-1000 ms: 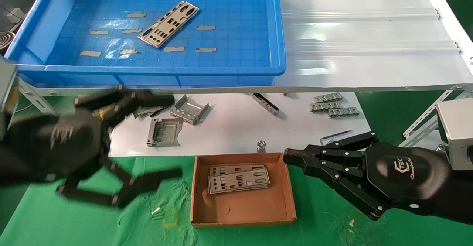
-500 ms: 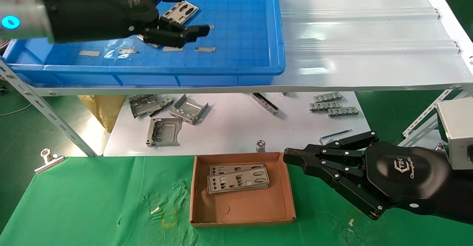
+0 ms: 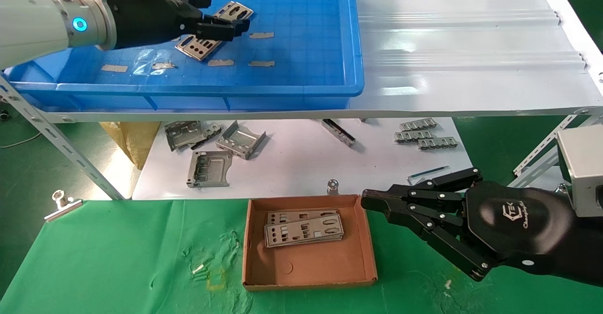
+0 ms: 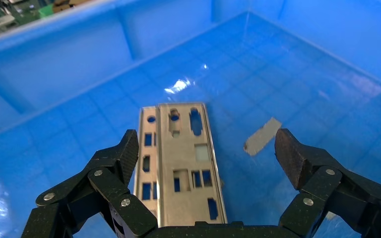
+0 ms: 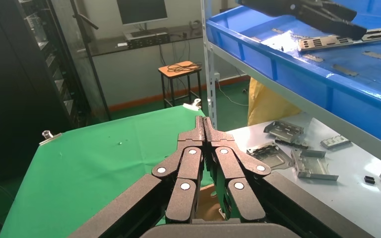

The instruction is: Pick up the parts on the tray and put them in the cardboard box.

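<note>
- The left gripper (image 3: 221, 21) covers the middle of the silver plate (image 3: 202, 46) in the head view, so only the plate's two ends show there, one at each side of the black fingers.
- In the left wrist view the near end of that plate (image 4: 181, 168) is cut off behind the gripper's (image 4: 206, 148) body; whether the fingertips touch the tray floor cannot be told.
- The plate lies flat on the grid floor of the blue tray (image 3: 301, 87), towards its far side, with strips of tan tape (image 3: 262, 35) around it.
- The left arm reaches in from the tray's left side, low over the floor, its claw spread wide with one finger (image 4: 129, 151) at the plate's long edge and the other finger well off the opposite edge, near a tape strip (image 4: 262, 135).
- The right gripper (image 3: 372, 200) hovers just beside the right wall of the cardboard box (image 3: 370, 252), pointing left, fingers pressed together.
- The right wrist view shows those closed fingers (image 5: 207, 130) over the green cloth (image 5: 104, 148).
- Inside the box, plates (image 3: 304, 228) lie stacked against its far wall.
- Grey brackets (image 3: 240, 139) and ribbed clips (image 3: 424, 135) sit on the white shelf (image 3: 292, 163) under the tray.
</note>
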Controlling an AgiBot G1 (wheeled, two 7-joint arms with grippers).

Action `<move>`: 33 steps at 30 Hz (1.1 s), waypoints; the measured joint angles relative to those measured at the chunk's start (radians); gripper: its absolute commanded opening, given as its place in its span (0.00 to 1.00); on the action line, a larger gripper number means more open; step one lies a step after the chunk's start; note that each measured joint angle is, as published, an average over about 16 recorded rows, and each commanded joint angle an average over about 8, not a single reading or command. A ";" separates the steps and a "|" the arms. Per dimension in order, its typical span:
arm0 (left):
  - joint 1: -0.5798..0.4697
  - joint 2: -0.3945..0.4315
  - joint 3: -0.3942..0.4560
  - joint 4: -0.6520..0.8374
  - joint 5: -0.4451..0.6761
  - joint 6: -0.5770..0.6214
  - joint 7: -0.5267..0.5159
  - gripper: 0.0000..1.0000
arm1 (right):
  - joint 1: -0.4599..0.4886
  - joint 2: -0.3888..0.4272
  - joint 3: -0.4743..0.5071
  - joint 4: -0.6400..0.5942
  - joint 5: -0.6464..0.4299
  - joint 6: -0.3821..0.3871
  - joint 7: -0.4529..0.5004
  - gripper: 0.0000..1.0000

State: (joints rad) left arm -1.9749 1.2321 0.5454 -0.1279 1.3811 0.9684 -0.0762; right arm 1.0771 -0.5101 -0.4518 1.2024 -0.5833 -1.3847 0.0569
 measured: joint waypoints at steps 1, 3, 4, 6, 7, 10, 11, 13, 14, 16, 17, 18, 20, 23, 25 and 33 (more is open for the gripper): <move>-0.002 0.004 0.001 0.010 0.002 -0.005 0.003 1.00 | 0.000 0.000 0.000 0.000 0.000 0.000 0.000 0.00; -0.005 0.012 0.003 0.027 0.004 -0.011 0.010 1.00 | 0.000 0.000 0.000 0.000 0.000 0.000 0.000 0.00; -0.007 0.015 0.004 0.034 0.006 -0.014 0.013 1.00 | 0.000 0.000 0.000 0.000 0.000 0.000 0.000 0.00; -0.010 0.021 0.005 0.047 0.009 -0.020 0.020 1.00 | 0.000 0.000 0.000 0.000 0.000 0.000 0.000 0.00; -0.011 0.024 0.006 0.052 0.010 -0.022 0.023 0.99 | 0.000 0.000 0.000 0.000 0.000 0.000 0.000 0.00; -0.014 0.032 0.007 0.066 0.012 -0.030 0.033 0.81 | 0.000 0.000 0.000 0.000 0.000 0.000 0.000 0.00; -0.015 0.034 0.007 0.069 0.012 -0.032 0.035 0.69 | 0.000 0.000 0.000 0.000 0.000 0.000 0.000 0.00; -0.017 0.038 0.007 0.076 0.012 -0.035 0.041 0.44 | 0.000 0.000 0.000 0.000 0.000 0.000 0.000 0.00; -0.017 0.040 0.007 0.078 0.012 -0.036 0.044 0.31 | 0.000 0.000 0.000 0.000 0.000 0.000 0.000 0.00; -0.019 0.042 0.007 0.083 0.012 -0.037 0.050 0.10 | 0.000 0.000 0.000 0.000 0.000 0.000 0.000 0.00; -0.020 0.044 0.007 0.085 0.011 -0.038 0.052 0.03 | 0.000 0.000 0.000 0.000 0.000 0.000 0.000 0.00; -0.020 0.045 0.007 0.087 0.011 -0.037 0.055 0.00 | 0.000 0.000 0.000 0.000 0.000 0.000 0.000 0.00; -0.021 0.046 0.007 0.091 0.011 -0.037 0.059 0.00 | 0.000 0.000 0.000 0.000 0.000 0.000 0.000 0.00; -0.023 0.049 0.006 0.096 0.011 -0.034 0.065 0.00 | 0.000 0.000 0.000 0.000 0.000 0.000 0.000 0.00; -0.024 0.050 0.007 0.099 0.011 -0.033 0.068 0.00 | 0.000 0.000 0.000 0.000 0.000 0.000 0.000 0.00; -0.029 0.052 0.007 0.109 0.012 -0.029 0.076 0.00 | 0.000 0.000 0.000 0.000 0.000 0.000 0.000 0.00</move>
State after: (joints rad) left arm -2.0041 1.2844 0.5524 -0.0188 1.3929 0.9397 -0.0003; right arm 1.0771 -0.5101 -0.4518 1.2024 -0.5833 -1.3847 0.0569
